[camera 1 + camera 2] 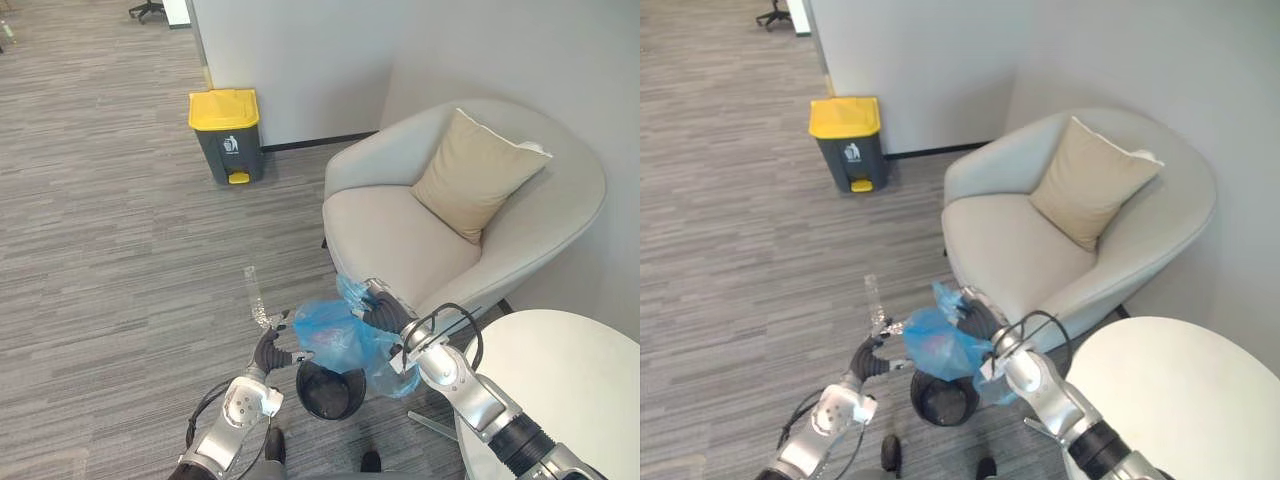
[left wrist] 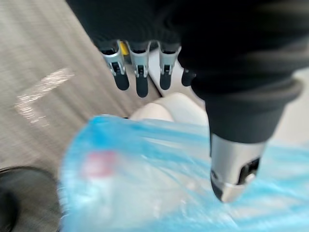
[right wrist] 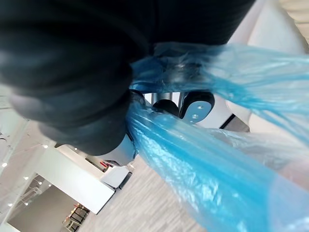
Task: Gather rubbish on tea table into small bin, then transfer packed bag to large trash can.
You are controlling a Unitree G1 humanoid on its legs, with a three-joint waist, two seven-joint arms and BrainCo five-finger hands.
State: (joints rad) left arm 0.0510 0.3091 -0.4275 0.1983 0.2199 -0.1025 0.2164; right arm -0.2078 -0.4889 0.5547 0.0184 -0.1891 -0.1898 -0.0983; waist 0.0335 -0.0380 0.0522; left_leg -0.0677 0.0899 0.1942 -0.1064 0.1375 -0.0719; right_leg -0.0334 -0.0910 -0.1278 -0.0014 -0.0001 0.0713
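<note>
A blue plastic bag (image 1: 335,335) with rubbish inside hangs just above the small black bin (image 1: 328,392), which stands on the carpet. My right hand (image 1: 385,312) is shut on the bag's gathered top (image 3: 203,169), the plastic bunched between its fingers. My left hand (image 1: 268,352) is at the bag's left side, open, its fingers (image 2: 140,72) straight and its thumb (image 2: 234,169) reaching over the blue plastic (image 2: 145,179). The large grey trash can (image 1: 225,135) with a yellow lid stands closed by the far wall.
A pale armchair (image 1: 400,235) with a beige cushion (image 1: 475,170) is close on the right of the bin. The round white table (image 1: 560,390) is at the lower right. A clear shiny strip (image 1: 255,295) lies on the carpet towards the trash can.
</note>
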